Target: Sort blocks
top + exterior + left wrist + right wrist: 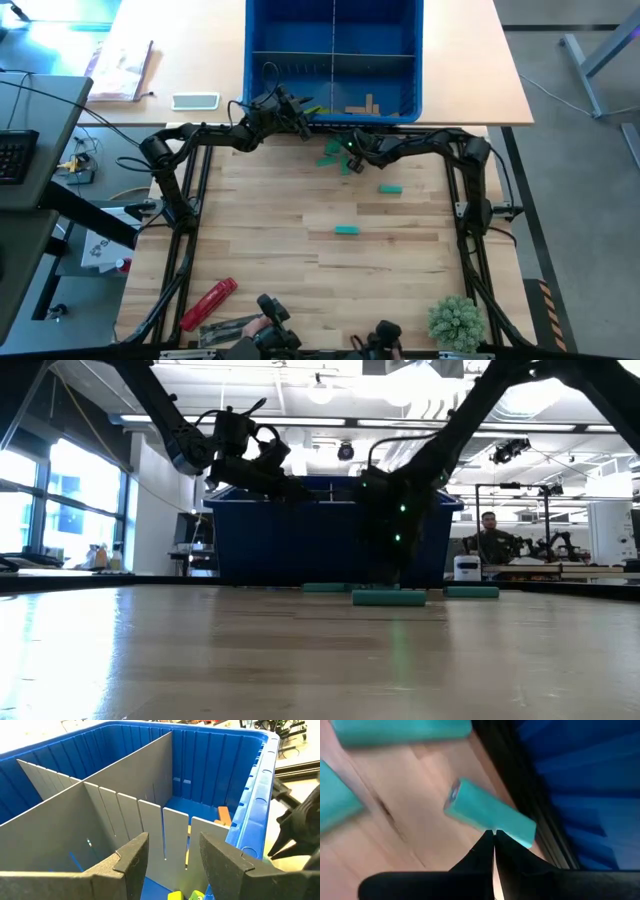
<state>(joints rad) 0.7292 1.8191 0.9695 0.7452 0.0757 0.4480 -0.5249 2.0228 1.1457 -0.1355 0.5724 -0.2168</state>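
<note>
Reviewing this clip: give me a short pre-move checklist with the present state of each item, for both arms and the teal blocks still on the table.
1. Left gripper empty and open over the blue bin: ok, nothing between its fingers.
2. Lime blocks already lying in the bin below it: ok.
3. Right gripper holding a block: not ok, fingertips are shut with nothing between them.
4. Nearest teal block within reach of the right gripper: ok, it lies just ahead of the tips.
5. Teal blocks left on the table: not ok, several remain unsorted.
6. Which compartment takes teal: cannot tell.
</note>
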